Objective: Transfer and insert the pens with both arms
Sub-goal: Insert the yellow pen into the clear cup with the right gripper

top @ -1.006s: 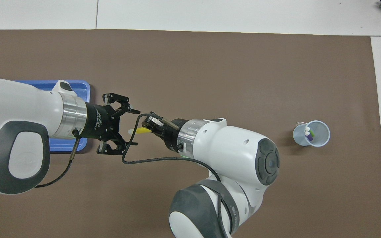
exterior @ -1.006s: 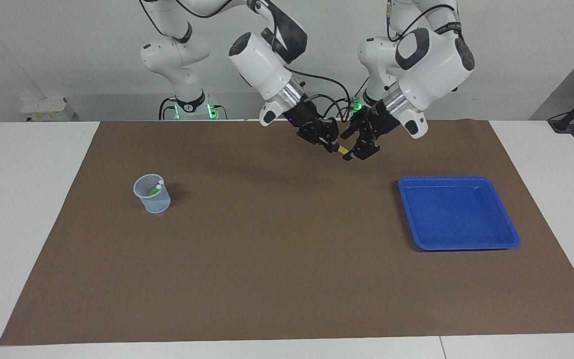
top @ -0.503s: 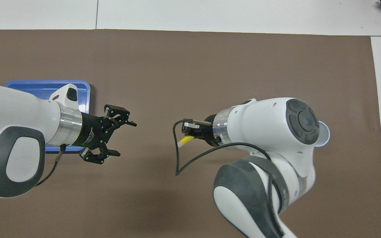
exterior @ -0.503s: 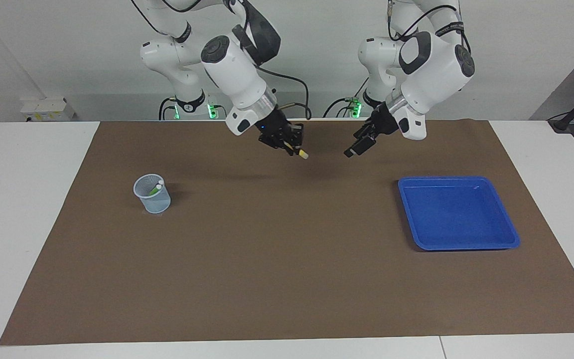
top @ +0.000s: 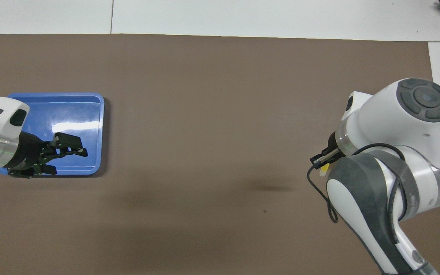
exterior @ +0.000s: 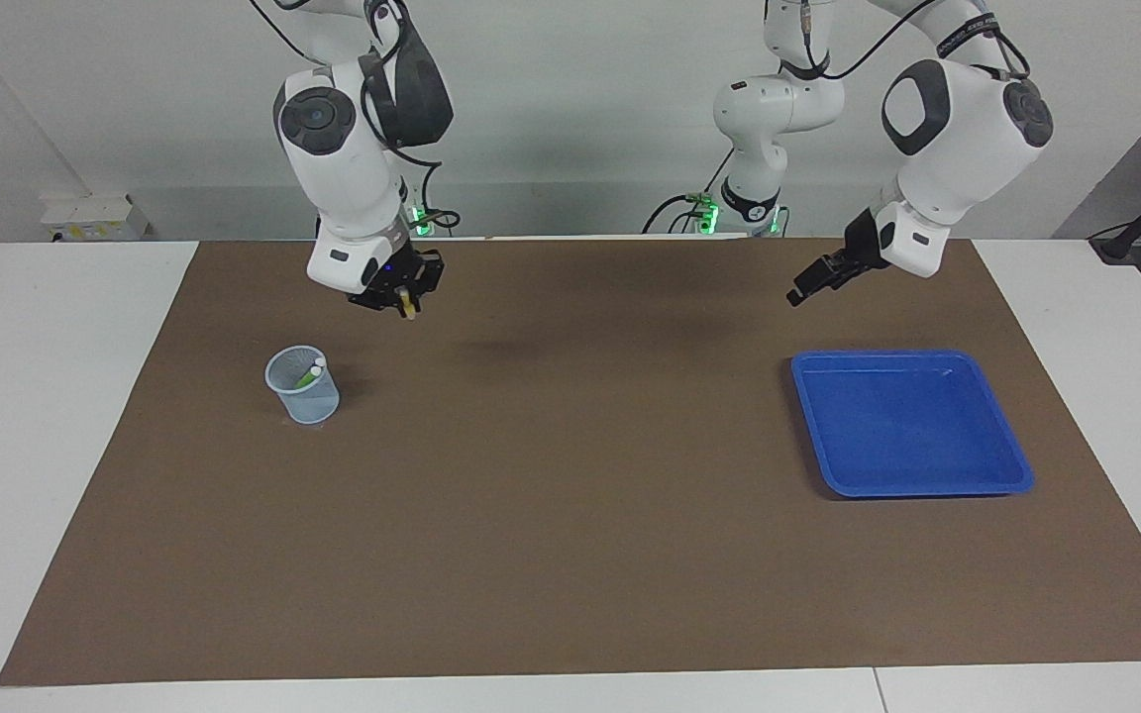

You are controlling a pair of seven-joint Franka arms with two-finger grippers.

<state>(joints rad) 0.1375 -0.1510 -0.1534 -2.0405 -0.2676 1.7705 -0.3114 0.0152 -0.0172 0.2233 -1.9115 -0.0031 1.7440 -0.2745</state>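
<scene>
Yellow pen [exterior: 411, 311]: clamped in right pincer [exterior: 408, 300], near cup [exterior: 302, 385].
Left pincer [top: 65, 152]: spread, empty, over blue tray [top: 99, 114].

Yellow pen [exterior: 410, 311] in right gripper [exterior: 406, 302]; green pen [exterior: 307, 376] (whitish-tipped) in mesh cup [exterior: 302, 386].
</scene>
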